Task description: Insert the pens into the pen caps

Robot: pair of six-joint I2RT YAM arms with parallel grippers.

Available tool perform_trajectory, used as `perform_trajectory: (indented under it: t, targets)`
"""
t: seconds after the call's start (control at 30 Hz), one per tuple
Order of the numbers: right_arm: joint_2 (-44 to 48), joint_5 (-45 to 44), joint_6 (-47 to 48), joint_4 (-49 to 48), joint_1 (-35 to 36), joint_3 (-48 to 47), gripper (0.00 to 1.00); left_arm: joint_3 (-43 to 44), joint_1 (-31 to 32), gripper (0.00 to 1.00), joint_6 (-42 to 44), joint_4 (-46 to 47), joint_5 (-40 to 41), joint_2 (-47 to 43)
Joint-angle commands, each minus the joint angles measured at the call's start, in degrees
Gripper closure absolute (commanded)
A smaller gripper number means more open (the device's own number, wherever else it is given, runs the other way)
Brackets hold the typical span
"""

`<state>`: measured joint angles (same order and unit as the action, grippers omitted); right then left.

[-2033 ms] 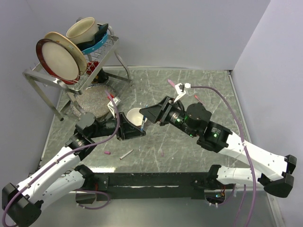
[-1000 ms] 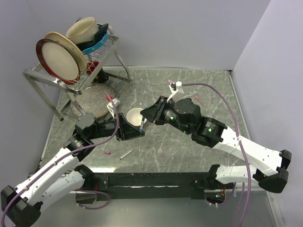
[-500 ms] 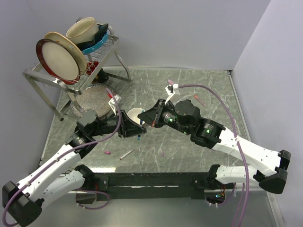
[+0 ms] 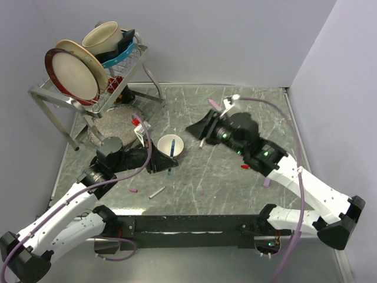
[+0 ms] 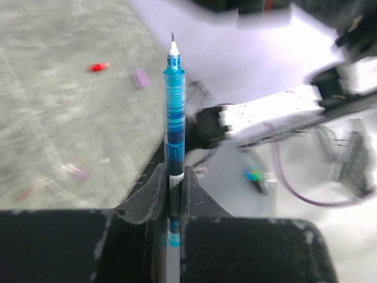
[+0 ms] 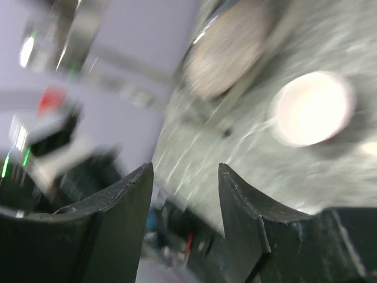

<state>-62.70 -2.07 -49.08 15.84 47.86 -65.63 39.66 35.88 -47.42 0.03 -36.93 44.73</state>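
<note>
Left claw (image 5: 175, 181) is pinched tight on a slim see-through blue pen (image 5: 174, 112). Its tip pokes straight out past the fingers, left of the grey marbled desk's (image 4: 182, 103) middle. Right claw (image 6: 185, 171) is gaping and empty, nearer the back edge, with the small round white bowl (image 4: 171, 145) between them.

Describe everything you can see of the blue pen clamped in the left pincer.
The slim translucent blue pen is uncapped. It has a clear blue barrel, a white collar and a fine dark needle tip at its far end. Its lower part is paler, with a teal band, and runs down inside the left pincer, whose black fingers are shut on it. Only those fingers touch it, and the tip is free.
</note>
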Motion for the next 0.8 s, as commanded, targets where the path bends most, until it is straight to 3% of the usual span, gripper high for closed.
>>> perform_trajectory:
  t: [0.0,0.13,0.3,0.6,0.77]
  targets:
    - [1.71,-0.74,1.61,3.05,-13.47,0.76,0.44,3.49,0.24,0.99,12.34,-12.66,8.44,-2.54]
    - [-7.58,-8.55,5.39,8.85,-21.39,-3.35,0.45,1.48,0.24,0.99,16.39,-15.06,13.1,-4.3]
    - [-20.95,-10.94,13.29,11.67,-26.84,-10.21,0.47,-1.69,0.24,0.99,17.98,-13.49,14.6,-6.85]
    - [-51.7,-6.82,25.69,21.25,-29.75,-37.96,0.52,-1.07,0.24,0.99,19.73,-14.8,16.62,-9.22]
    - [-59.45,-4.19,28.07,17.48,-30.97,-41.42,0.51,-0.9,0.24,0.99,19.91,-14.8,17.33,-9.31]
